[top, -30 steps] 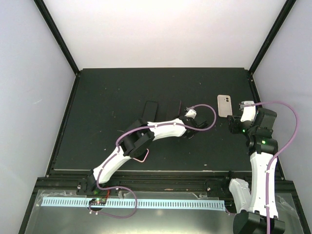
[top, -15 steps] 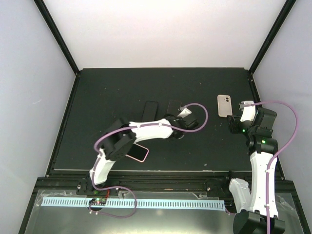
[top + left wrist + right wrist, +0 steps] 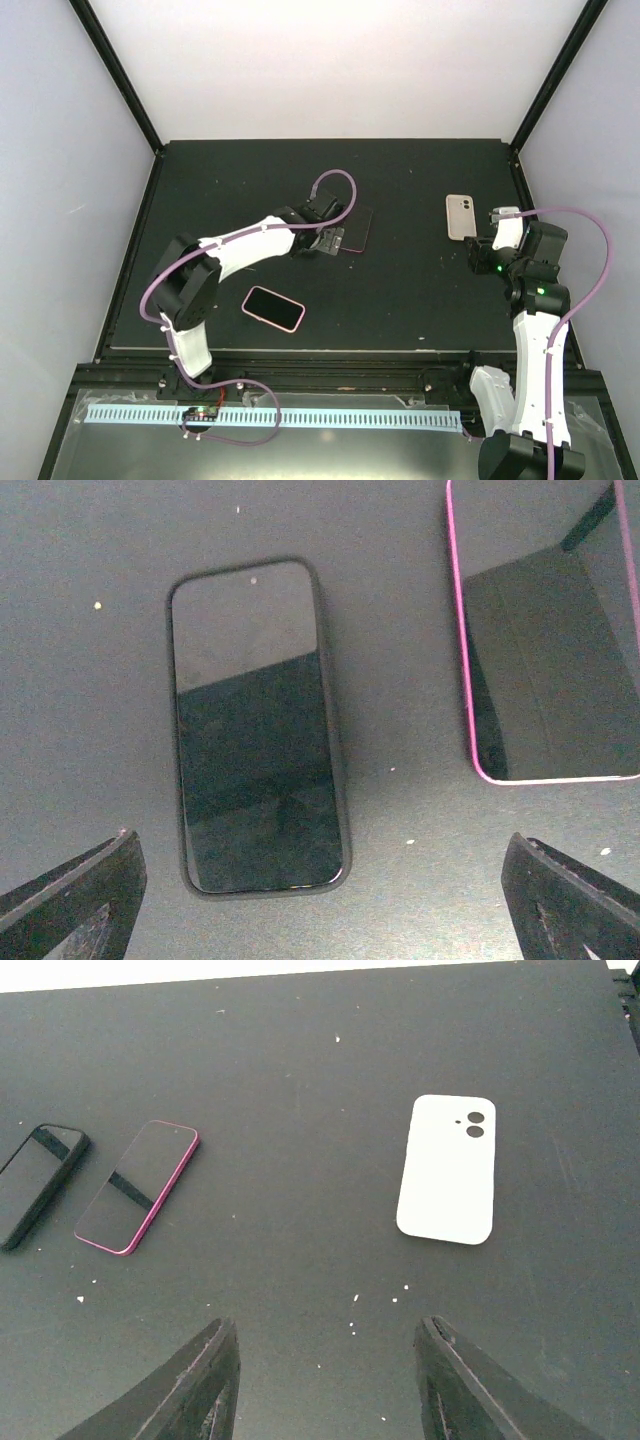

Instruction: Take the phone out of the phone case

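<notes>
Both jaws stand open, empty; white phone back (image 3: 447,1170) shows no legible brand, perhaps blurred.

A black-cased phone (image 3: 258,725) lies beside a pink-edged phone (image 3: 545,650), pincer (image 3: 320,845) spread wide.

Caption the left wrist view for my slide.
Left gripper, jaws wide open, hovers above a black-rimmed phone lying screen-up on the dark table, with a pink-edged phone beside it.

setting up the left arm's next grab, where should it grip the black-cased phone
Across its two long edges at mid-length, from straight above: the black-cased phone lies flat, screen up, long sides free, and the open left gripper is turned across its width.
</notes>
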Available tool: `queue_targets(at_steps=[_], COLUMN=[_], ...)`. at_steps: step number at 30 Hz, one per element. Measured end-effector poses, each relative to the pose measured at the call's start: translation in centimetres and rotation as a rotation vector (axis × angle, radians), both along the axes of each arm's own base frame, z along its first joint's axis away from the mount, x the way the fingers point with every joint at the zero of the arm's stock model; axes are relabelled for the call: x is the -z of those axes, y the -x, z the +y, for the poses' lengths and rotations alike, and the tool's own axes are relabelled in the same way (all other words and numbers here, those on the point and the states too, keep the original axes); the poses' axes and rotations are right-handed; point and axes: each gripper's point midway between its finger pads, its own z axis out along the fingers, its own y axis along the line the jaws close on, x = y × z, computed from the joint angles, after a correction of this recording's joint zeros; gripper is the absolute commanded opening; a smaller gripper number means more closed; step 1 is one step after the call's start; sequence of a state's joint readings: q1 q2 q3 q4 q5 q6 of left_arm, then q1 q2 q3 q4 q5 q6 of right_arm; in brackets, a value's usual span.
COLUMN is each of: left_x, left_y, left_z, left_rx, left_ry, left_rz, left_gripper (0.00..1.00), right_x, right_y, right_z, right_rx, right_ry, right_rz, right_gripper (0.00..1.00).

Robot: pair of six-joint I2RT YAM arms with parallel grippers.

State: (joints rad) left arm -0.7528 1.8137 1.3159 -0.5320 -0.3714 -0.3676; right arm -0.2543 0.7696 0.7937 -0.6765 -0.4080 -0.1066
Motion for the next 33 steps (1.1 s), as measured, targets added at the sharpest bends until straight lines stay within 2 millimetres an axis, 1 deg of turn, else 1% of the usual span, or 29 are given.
queue_targets(at_steps=[4,8,10,12,14,17,21,25,28,33], left_x=[1.9,4.5,5.8,6.8,7.3,7.1,6.6,7.1,7.6,7.3], left_y=[-0.2,-0.4,-0.9,-1.4,-1.7,-2.0,-3.1,-4.3,-4.8,-6.1], left_z=[0.7,1.2,1.7,2.4,3.1,3.7,2.8,2.4,3.2,4.4], left_rx=[-0.003,0.011,0.006,-0.007,-0.016,-0.016,0.023,0.044,0.032,0.011], left_ry=[0.001,-0.010,-0.017,-0.013,-0.002,0.009,0.018,0.011,0.006,0.016], left_rz=[0.063,0.144,0.189,0.226,0.253,0.273,0.281,0.306,0.334,0.353], left_gripper=[0.99,0.99,0.99,0.99,0.99,0.99,0.99,0.99,0.99,0.99], right_x=[0.0,0.0,0.0,0.0,0.0,0.2,0.5,0.9,0.9,1.1], right_y=[0.0,0.0,0.0,0.0,0.0,-0.1,-0.2,-0.3,-0.3,-0.4], right_z=[0.1,0.1,0.2,0.2,0.2,0.2,0.2,0.1,0.1,0.1], right_rx=[-0.003,-0.006,-0.009,-0.011,-0.012,-0.013,-0.015,-0.018,-0.018,-0.020], right_ry=[-0.002,-0.004,-0.006,-0.008,-0.008,-0.008,-0.009,-0.010,-0.010,-0.009], right_rz=[-0.001,-0.001,0.000,0.000,0.002,0.007,0.021,0.033,0.036,0.041], right_gripper=[0.48,0.48,0.48,0.48,0.49,0.48,0.48,0.48,0.48,0.48])
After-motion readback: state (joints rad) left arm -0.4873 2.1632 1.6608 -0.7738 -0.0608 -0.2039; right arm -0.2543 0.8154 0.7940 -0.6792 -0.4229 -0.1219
